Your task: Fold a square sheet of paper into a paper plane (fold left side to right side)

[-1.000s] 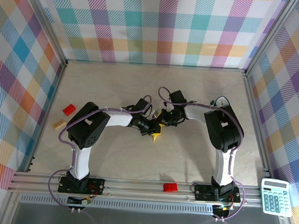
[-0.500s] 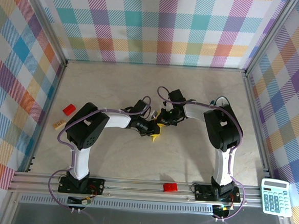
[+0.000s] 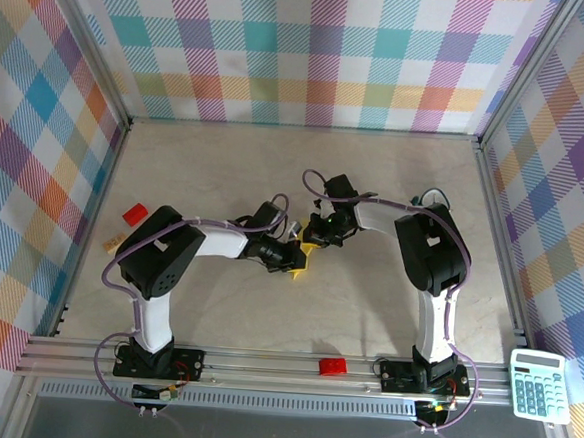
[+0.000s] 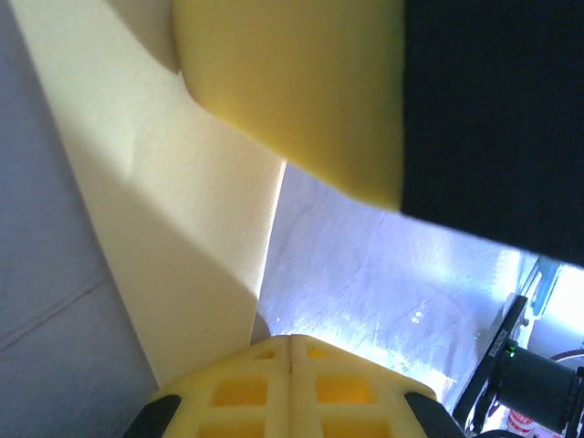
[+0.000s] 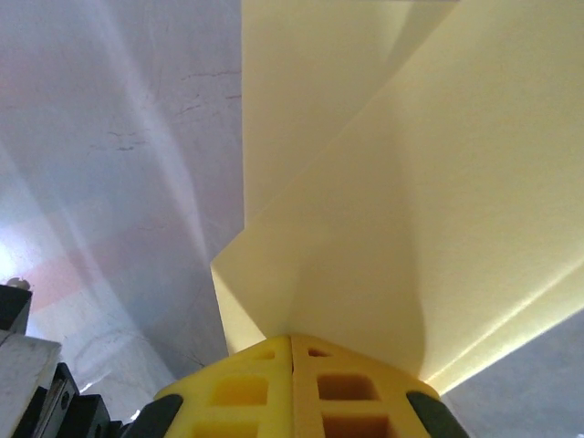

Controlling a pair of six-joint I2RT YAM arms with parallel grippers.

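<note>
Left gripper [image 4: 290,365], right gripper [image 5: 292,365] both clamped on sheet [image 5: 383,182]. We should match edges, hold tension, then press crease.

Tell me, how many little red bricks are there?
2. One red brick sits near the table's left edge, beside the tan block; the second red brick lies on the front rail between the arm bases. More could hide under the arms.
</note>
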